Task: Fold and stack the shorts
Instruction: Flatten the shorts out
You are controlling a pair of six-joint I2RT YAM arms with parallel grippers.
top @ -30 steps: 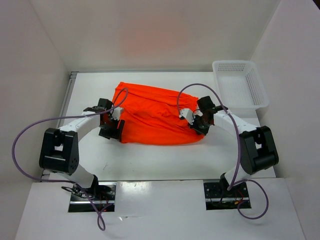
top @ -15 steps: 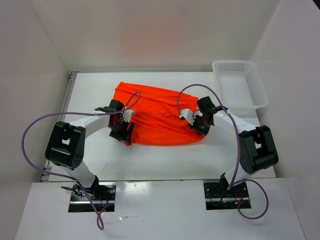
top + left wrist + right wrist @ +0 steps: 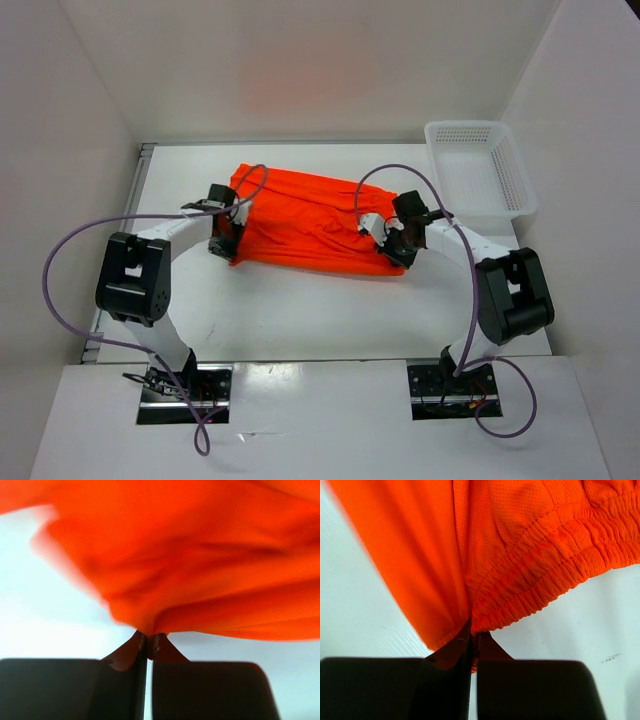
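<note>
left gripper [image 3: 148, 640] just got clamped onto the bright orange-red cloth shorts [image 3: 310, 225]; right gripper [image 3: 474, 641] is pinched on the waistband [image 3: 545, 575], so a fold looks ready.

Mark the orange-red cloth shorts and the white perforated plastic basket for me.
orange-red cloth shorts [image 3: 310, 225], top view, middle of the fabric.
white perforated plastic basket [image 3: 478, 176], top view, bare floor.
</note>
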